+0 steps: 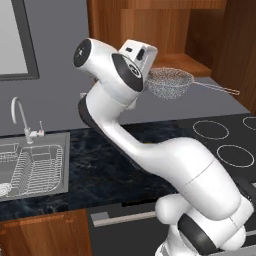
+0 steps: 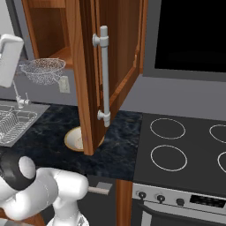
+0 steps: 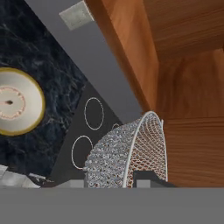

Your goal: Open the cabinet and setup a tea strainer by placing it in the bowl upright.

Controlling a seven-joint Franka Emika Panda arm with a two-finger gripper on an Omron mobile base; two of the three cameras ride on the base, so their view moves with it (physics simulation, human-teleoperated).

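The wall cabinet [image 1: 150, 30] stands open, and its panelled door [image 2: 86, 75] with a silver bar handle [image 2: 103, 75] swings out over the counter. My gripper [image 1: 146, 75] is shut on the rim of the tea strainer [image 1: 170, 82], which hangs in the air just in front of the cabinet's bottom shelf. Its thin handle [image 1: 220, 89] points right. In the hand view the mesh basket [image 3: 118, 157] sits right at my gripper [image 3: 131, 180]. Down on the dark counter lies the bowl [image 3: 17, 103], partly hidden behind the door's lower edge in the right base view [image 2: 71, 139].
A sink with a wire dish rack [image 1: 30, 170] and a faucet [image 1: 20, 117] is to the left. The stove's burners [image 2: 167, 156] lie to the right. A wall outlet [image 2: 64, 84] is behind the strainer. The open door juts out above the bowl.
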